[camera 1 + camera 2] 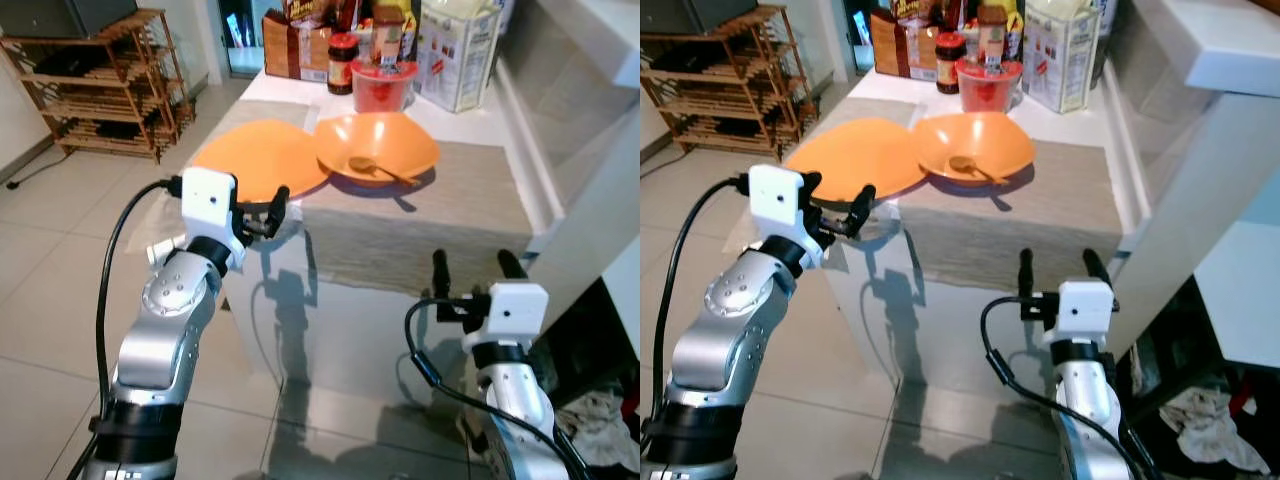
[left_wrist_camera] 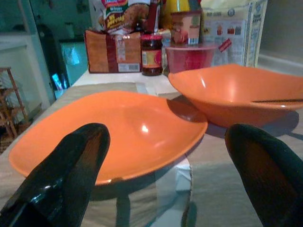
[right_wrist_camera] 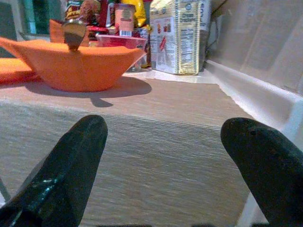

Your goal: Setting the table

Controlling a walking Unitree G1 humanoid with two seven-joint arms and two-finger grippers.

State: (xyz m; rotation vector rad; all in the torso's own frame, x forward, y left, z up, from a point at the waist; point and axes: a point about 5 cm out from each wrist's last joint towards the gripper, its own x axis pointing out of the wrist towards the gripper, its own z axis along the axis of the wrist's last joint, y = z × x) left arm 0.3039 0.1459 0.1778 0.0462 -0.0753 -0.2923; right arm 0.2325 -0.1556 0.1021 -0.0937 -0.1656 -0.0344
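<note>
A white table [image 1: 330, 330] stands before the robot, with a woven beige placemat [image 1: 430, 230] across its top.

At about ten o'clock, the left gripper [image 1: 268, 210] is raised to table height, its two black fingers spread apart and empty, aimed at the near rim of a smooth, shallow orange plate [image 1: 262, 160]. The plate sits close to the table's left edge, which probably makes that rim easy to pinch.

Just beside it, toward twelve o'clock, sits a deep orange bowl [image 1: 378, 148] with flared, pointed corners. Its edge touches or overlaps the plate. A wooden spoon [image 1: 378, 170] rests inside, handle leaning on the rim.

Behind, at twelve o'clock, crowd a red plastic tub [image 1: 383, 85], a dark jar [image 1: 342, 63] and a printed carton [image 1: 458, 50], likely pushed back to free the setting area.

At five o'clock, the right gripper [image 1: 470, 268] waits at the table's near edge, fingers pointing forward, well apart, holding nothing. A wooden slatted rack [image 1: 100, 85] stands at far ten o'clock.
</note>
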